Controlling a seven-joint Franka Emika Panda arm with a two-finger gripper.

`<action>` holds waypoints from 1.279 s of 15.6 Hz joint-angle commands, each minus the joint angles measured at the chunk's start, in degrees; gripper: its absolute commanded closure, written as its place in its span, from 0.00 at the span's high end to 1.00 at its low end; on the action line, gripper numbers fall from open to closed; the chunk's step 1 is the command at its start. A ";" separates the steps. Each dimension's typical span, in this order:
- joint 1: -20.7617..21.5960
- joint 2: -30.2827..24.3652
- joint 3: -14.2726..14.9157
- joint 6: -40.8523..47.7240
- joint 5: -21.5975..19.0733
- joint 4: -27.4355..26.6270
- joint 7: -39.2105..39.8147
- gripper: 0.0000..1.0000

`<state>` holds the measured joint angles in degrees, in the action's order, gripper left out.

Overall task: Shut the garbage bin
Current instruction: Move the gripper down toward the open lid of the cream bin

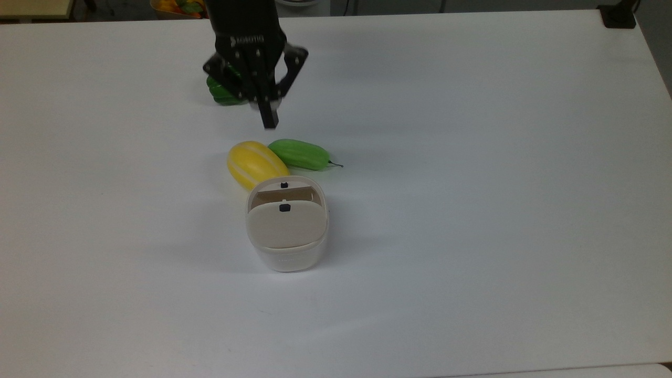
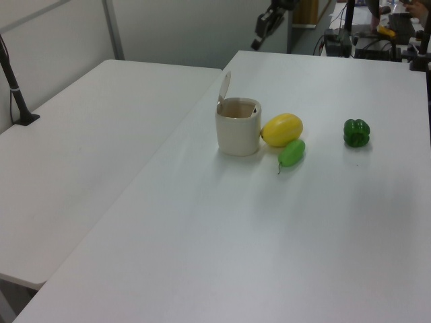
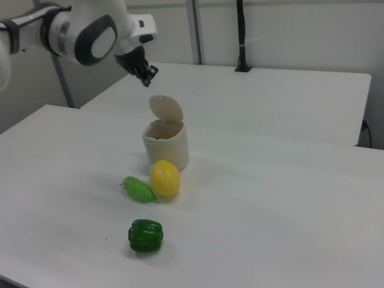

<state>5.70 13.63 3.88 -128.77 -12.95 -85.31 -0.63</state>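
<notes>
One garbage bin (image 1: 287, 231), lid up; three vegetables; one claw (image 1: 269, 116).

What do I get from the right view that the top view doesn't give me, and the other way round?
The right view gives the robot's white arm, the bin's lid standing upright, and a second table behind with a black post. The top view looks down on the lid and gives its black button. Both share the gripper, along with the garbage bin, plus the yellow melon, the green cucumber and the green pepper.
</notes>
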 commanded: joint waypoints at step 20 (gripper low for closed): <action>1.51 11.86 0.33 -6.78 -0.41 4.01 4.67 0.00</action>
<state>7.41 26.37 3.87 -141.32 -12.93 -81.74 2.61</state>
